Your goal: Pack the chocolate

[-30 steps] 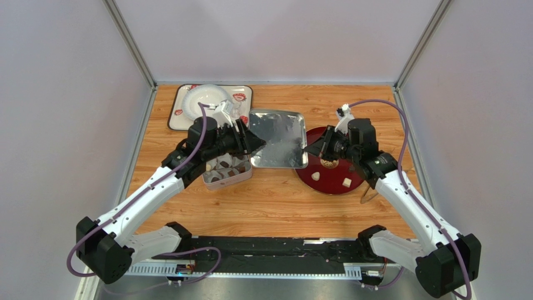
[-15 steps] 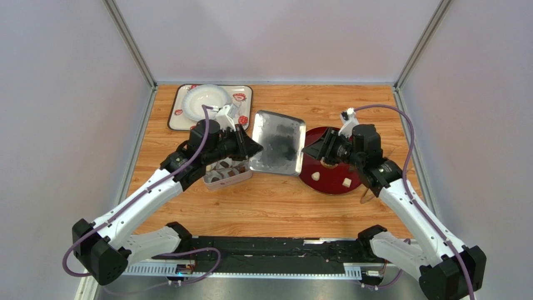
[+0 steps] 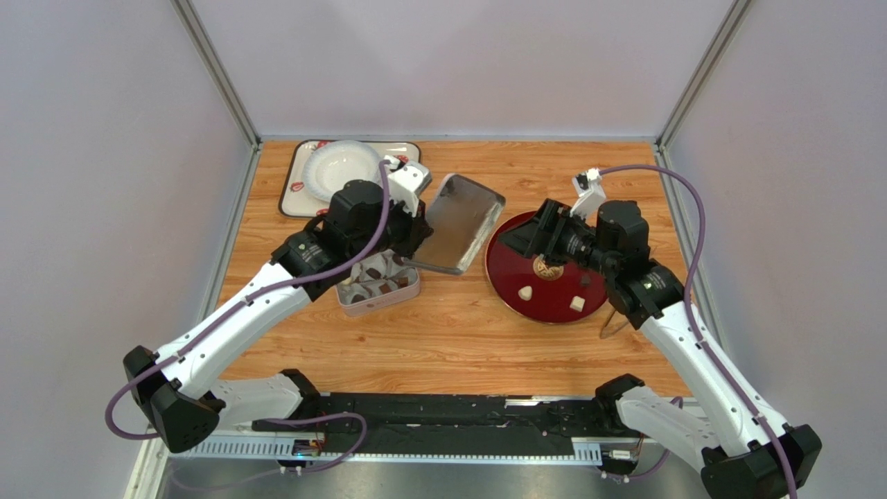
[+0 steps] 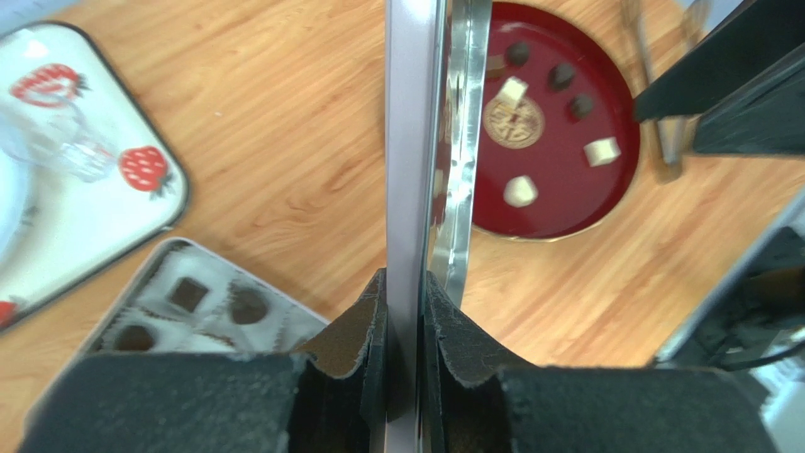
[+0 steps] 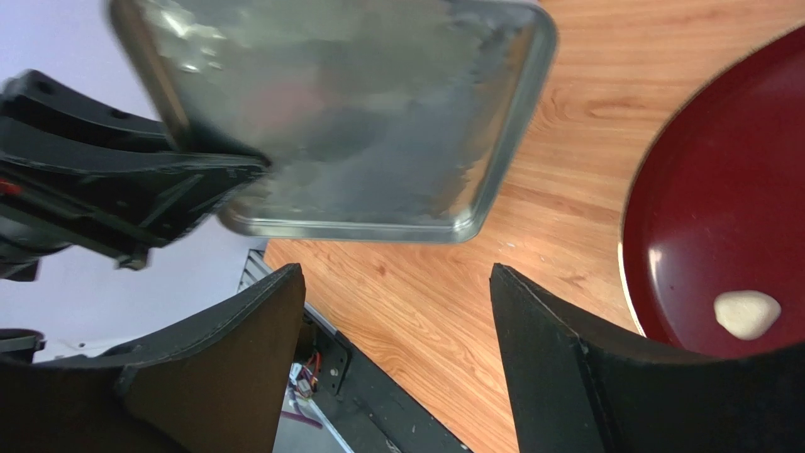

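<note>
My left gripper (image 4: 404,283) is shut on the edge of the silver tin lid (image 3: 458,220), which hangs tilted above the table and shows edge-on (image 4: 413,142) in the left wrist view. Below it the open tin (image 3: 377,284) holds dark chocolate (image 4: 187,294) in a moulded grey tray. More chocolate lies on the dark red plate (image 3: 562,304): cream-white pieces (image 4: 602,151) and dark lumps (image 4: 562,75). My right gripper (image 3: 539,236) stands open and empty over the plate's left rim, apart from the lid (image 5: 350,113).
A strawberry-print tray (image 3: 401,158) with a white dish sits at the back left. A thin metal utensil (image 3: 612,324) lies just right of the red plate. Grey walls close in both sides and the back.
The left gripper closed on the lid, then lifted and tilted it up toward the left. The right gripper opened, let the lid's right edge go and rose a little.
</note>
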